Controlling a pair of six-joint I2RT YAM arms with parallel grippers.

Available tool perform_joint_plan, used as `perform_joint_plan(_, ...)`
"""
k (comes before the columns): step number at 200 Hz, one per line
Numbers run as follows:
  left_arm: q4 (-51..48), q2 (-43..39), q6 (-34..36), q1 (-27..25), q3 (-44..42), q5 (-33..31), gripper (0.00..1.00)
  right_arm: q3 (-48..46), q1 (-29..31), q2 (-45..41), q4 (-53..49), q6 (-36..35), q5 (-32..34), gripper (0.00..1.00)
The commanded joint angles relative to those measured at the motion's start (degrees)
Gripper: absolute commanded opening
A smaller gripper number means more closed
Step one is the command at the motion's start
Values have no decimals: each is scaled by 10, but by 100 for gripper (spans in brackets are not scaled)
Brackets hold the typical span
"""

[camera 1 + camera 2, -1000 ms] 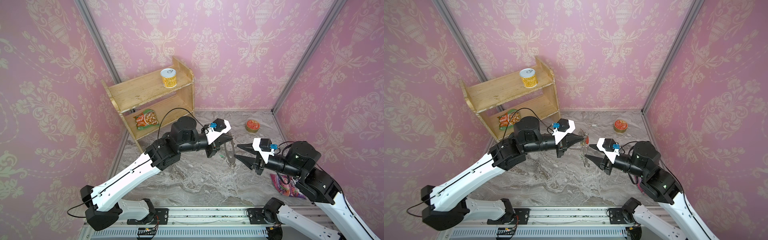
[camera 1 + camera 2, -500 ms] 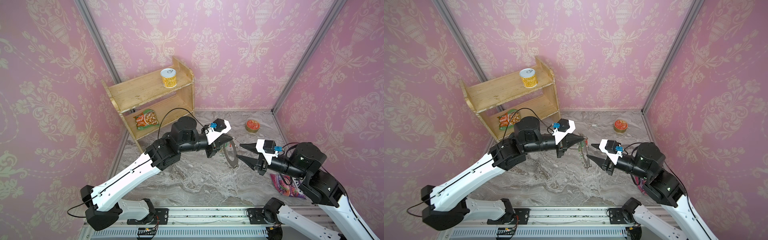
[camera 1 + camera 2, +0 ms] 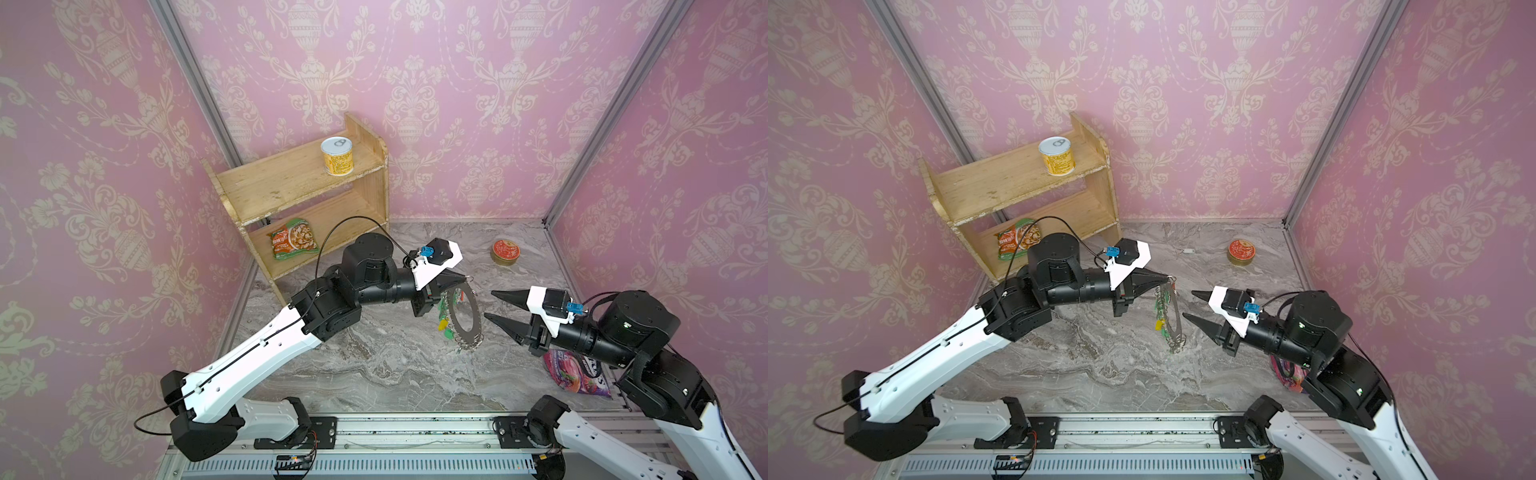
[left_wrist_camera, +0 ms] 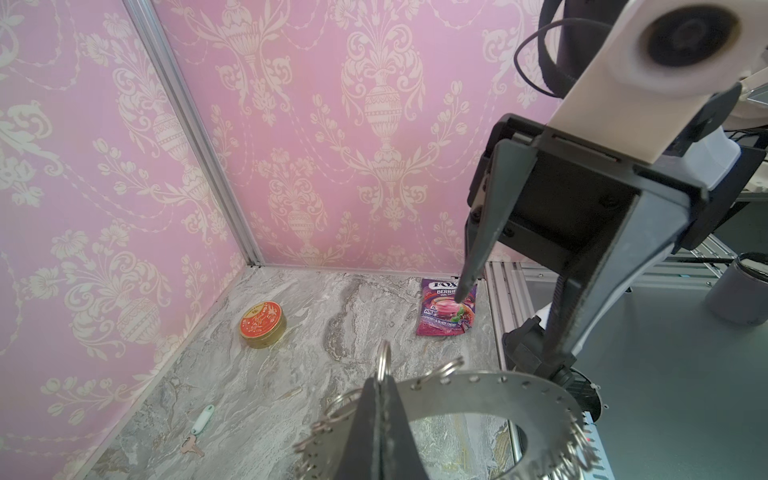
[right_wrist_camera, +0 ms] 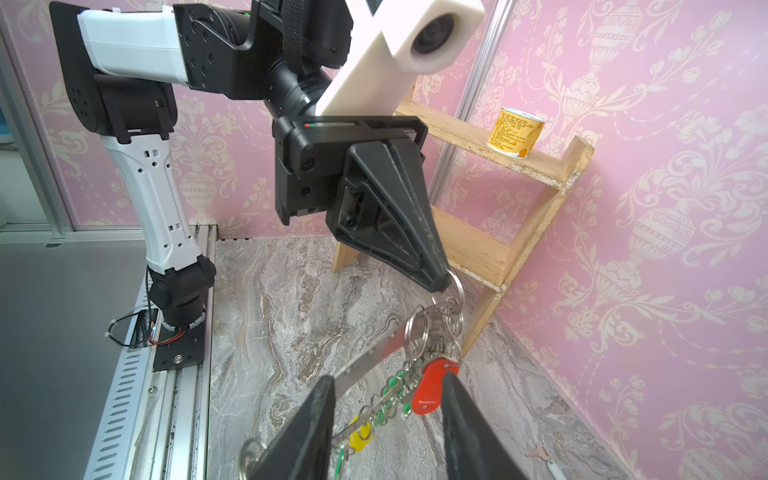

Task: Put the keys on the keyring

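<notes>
Most keys (image 5: 434,384) hang on the keyring (image 3: 476,320); one apparently remains.
The right gripper (image 3: 489,304), jaws apart and empty, sits at the ring's 3 o'clock without touching it. The left gripper (image 3: 461,277) is clamped on a wire loop at the ring's 12 o'clock, holding it upright above the worktop (image 3: 374,374). Farther back, a white-tagged key (image 4: 203,419) lies loose.

Walls (image 3: 457,83): pink damask wallpaper, cream urn-and-vine pattern, three sides. Aluminium posts (image 3: 195,83) at both back corners. Floor (image 3: 374,365): grey marble-pattern surface, veined. Shelf (image 3: 282,183): two-tier, bare wood, back left corner, edges chipped. Yellow can (image 3: 337,156) upright on top tier; packet (image 3: 293,239) on lower tier. Lighting even, diffuse; soft shadows on floor.
</notes>
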Motion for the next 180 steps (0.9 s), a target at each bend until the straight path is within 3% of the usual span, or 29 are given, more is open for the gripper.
perform_joint_plan(1,16,-19,0,-3,6,13,0,13,2,-9,-8,-23,22,42)
perform_joint_plan(180,28,9,-24,-10,28,16,0,-35,3,30,99,17,-9,37)
